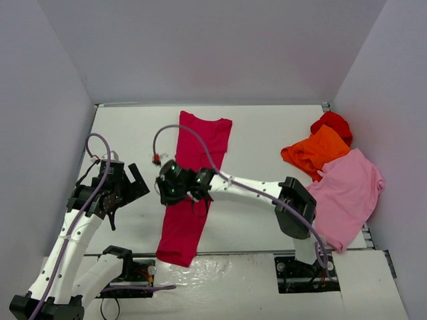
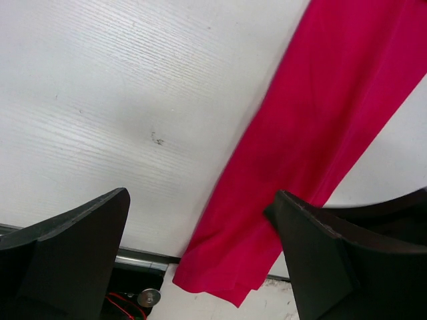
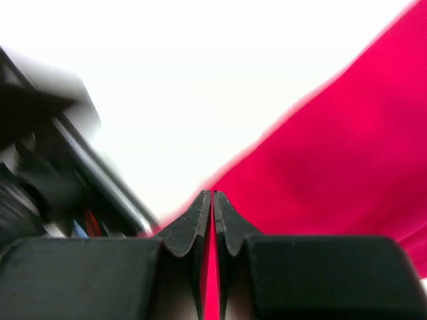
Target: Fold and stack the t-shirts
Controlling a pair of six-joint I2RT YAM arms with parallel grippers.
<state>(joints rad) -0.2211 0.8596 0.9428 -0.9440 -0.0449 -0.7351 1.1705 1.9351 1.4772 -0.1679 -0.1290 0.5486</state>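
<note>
Item 1: the raspberry-red t-shirt [image 1: 200,150] lies folded into a long narrow strip on the white surface [image 1: 260,140], left of centre. It runs from the far side to the near edge. In the left wrist view its near end [image 2: 227,267] crosses the metal rail at that edge.

Item 2: the right hand [image 1: 168,192] is over the middle of the strip, at its left margin. The right wrist view shows its fingers [image 3: 183,230] pressed together, tips meeting at the border of the red cloth [image 3: 333,173]. No cloth is caught between them.

Item 3: the left hand [image 1: 127,193] is over bare surface, just left of the strip and apart from it. Its 2 fingers [image 2: 73,247] are spread wide and hold nothing.

Item 4: 3 other t-shirts lie loosely heaped at the right side, well apart from the strip. The bright red t-shirt [image 1: 333,123] is farthest, and the orange t-shirt [image 1: 313,152] overlaps it. The pale pink t-shirt [image 1: 347,193] is nearest, with its lower part reaching the right near corner.
</note>
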